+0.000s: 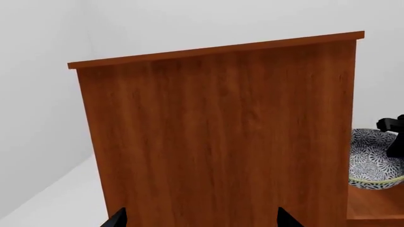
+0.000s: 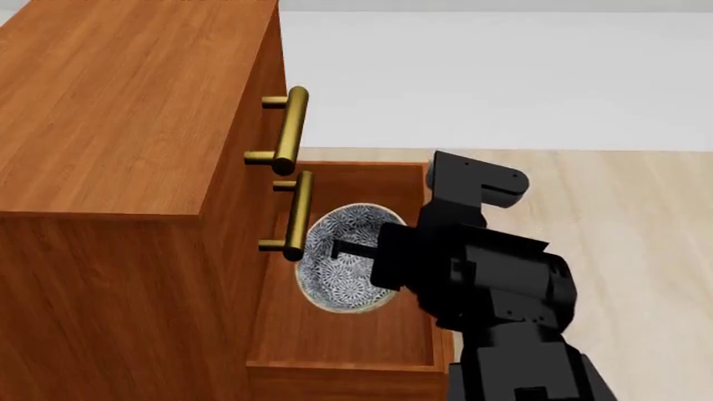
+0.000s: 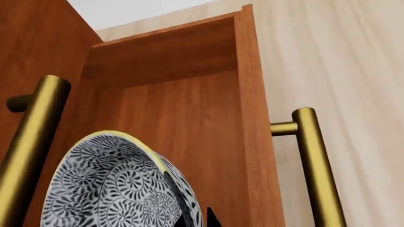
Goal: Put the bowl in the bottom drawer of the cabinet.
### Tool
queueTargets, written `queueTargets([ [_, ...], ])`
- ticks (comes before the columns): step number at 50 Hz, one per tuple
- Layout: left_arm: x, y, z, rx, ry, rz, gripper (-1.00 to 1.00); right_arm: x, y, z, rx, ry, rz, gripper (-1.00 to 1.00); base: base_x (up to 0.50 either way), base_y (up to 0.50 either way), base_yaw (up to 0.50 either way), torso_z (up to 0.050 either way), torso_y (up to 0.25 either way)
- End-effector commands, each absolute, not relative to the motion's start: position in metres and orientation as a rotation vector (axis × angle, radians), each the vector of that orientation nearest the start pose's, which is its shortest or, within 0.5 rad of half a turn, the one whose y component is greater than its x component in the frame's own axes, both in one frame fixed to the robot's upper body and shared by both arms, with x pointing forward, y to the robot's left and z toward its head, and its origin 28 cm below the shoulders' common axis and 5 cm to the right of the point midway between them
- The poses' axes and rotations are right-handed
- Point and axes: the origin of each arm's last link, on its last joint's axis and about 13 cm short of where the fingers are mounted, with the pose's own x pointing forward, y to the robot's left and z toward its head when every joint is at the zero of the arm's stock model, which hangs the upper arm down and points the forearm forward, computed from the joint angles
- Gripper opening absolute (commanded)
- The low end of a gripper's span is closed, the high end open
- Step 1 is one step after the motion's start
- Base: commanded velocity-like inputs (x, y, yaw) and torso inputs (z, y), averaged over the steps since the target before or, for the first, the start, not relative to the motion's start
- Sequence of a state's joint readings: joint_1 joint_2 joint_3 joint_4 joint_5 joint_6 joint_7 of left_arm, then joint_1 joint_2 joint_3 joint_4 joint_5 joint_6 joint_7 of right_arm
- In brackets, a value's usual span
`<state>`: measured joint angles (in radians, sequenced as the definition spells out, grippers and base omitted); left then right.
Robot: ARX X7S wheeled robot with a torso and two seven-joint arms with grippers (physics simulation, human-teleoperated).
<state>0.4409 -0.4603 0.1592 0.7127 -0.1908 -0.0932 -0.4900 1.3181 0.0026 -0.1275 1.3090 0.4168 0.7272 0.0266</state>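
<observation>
The bowl (image 2: pixel 347 261), white with a dense blue-grey pattern, hangs tilted above the pulled-out bottom drawer (image 2: pixel 334 347) of the cabinet (image 2: pixel 123 109). My right gripper (image 2: pixel 354 251) is shut on its rim; in the right wrist view the dark fingertips pinch the bowl (image 3: pixel 113 189) at its edge, with the drawer's wooden inside (image 3: pixel 202 118) behind. The bowl does not touch the drawer floor. My left gripper (image 1: pixel 202 221) is open, facing the cabinet's plain side (image 1: pixel 215 132), with the bowl (image 1: pixel 372 163) beyond its corner.
Two brass handles (image 2: pixel 292 125) of the upper drawers stick out just above the bowl. The bottom drawer's own brass handle (image 3: pixel 319 170) is on its outer front. Pale wood floor (image 2: pixel 624 209) lies to the right, with white floor farther back.
</observation>
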Motion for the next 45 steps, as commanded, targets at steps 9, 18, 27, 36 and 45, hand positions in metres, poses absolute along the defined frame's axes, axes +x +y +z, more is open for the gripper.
queueTargets([
  [9, 0.111, 0.231, 0.087, 0.101, -0.130, 0.098, 1.00, 0.399, -0.070, 0.144, 0.288, 0.738, 0.137, -1.00, 0.00, 0.00, 0.00, 0.000, 0.000],
  [18, 0.111, 0.231, 0.086, 0.101, -0.126, 0.098, 1.00, 0.397, -0.069, 0.139, 0.291, 0.747, 0.147, -1.00, 0.00, 0.00, 0.00, 0.000, 0.000],
  [27, 0.111, 0.231, 0.086, 0.100, -0.124, 0.097, 1.00, 0.396, -0.068, 0.135, 0.293, 0.756, 0.163, -1.00, 0.00, 0.00, 0.00, 0.000, 0.001],
  [36, 0.111, 0.231, 0.085, 0.102, -0.123, 0.099, 1.00, 0.395, -0.068, 0.131, 0.288, 0.758, 0.165, -1.00, 0.00, 0.00, 0.00, 0.000, 0.000],
  [45, 0.112, 0.231, 0.085, 0.101, -0.121, 0.099, 1.00, 0.395, -0.068, 0.132, 0.278, 0.753, 0.174, 1.00, 0.00, 0.00, 0.00, 0.000, 0.000],
])
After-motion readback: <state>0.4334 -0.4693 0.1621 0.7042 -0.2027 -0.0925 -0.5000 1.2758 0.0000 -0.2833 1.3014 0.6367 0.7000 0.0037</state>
